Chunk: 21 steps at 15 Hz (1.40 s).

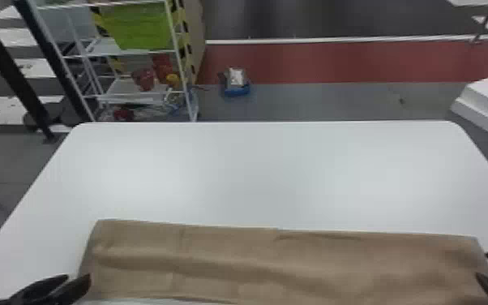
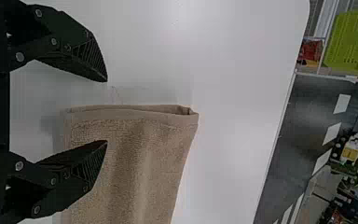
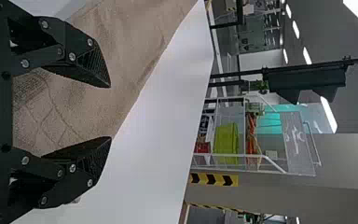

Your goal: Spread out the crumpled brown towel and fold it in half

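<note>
The left gripper (image 1: 79, 277) was at the table's near left, its two fingers well apart with nothing clamped between them. In the left wrist view, one finger overlapped the towel's left end and the other was over bare tabletop just beyond it. The right gripper (image 1: 482, 265) was at the near right, by the towel's right end, its fingers apart too.

Between them the brown towel (image 1: 255, 255) lay as a long band across the near part of the white table (image 1: 255, 174), with soft ripples running along it. At its far left corner, the edges of the layers parted slightly.

Beyond the table, to the far left, a white rack (image 1: 129, 52) held a green basket (image 1: 138, 26) above some red containers (image 1: 144, 79). A blue container (image 1: 236, 90) sat on the floor to the right of the rack.
</note>
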Available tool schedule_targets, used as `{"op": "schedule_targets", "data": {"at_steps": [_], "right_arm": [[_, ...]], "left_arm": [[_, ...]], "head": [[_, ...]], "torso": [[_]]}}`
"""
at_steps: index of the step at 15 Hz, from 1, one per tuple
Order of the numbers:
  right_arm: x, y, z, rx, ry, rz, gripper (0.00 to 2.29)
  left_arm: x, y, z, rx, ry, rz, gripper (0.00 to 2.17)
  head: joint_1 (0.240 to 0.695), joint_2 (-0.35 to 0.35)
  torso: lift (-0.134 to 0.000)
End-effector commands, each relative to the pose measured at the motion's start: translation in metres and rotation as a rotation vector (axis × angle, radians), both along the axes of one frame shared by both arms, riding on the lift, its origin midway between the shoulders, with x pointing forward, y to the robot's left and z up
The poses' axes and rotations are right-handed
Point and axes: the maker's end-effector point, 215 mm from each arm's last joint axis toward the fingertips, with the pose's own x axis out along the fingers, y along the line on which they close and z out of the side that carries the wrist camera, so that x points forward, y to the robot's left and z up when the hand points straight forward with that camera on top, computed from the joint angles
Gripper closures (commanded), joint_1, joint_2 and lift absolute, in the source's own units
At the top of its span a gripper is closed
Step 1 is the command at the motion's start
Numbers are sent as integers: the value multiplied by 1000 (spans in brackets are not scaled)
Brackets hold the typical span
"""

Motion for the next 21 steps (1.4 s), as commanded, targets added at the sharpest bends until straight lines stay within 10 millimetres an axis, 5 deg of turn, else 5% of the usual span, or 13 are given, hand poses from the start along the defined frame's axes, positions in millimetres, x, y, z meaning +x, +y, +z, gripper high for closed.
{"op": "schedule_targets", "data": {"at_steps": [1, 2, 4, 6, 14, 15, 18, 21], "right_arm": [[0, 0, 1, 0, -2, 0, 579], [0, 0, 1, 0, -2, 0, 579], [0, 0, 0, 2, 0, 1, 579], [1, 1, 0, 1, -3, 1, 579], [3, -2, -3, 0, -1, -3, 576], [3, -2, -2, 2, -2, -4, 572], [3, 1, 1, 13, -9, 0, 572], [1, 5, 5, 26, -18, 1, 572]], "left_arm": [[-1, -1, -4, 3, 9, -1, 515], [-2, -2, -7, 10, 19, -5, 583], [-4, -1, -10, 13, 28, -4, 1285], [-5, 3, -5, 15, 20, 0, 1666], [-12, 25, 3, 25, 24, 41, 1663], [-12, 27, 4, 24, 24, 46, 1521], [-12, 27, 16, 7, 4, 49, 93], [-11, 42, 32, 36, -26, 74, 12]], "head": [[695, 80], [695, 80], [695, 80], [695, 81], [695, 112], [695, 116], [695, 125], [695, 134]], "torso": [[-124], [-124], [-124], [-124], [-124], [-124], [-124], [-124]]}}
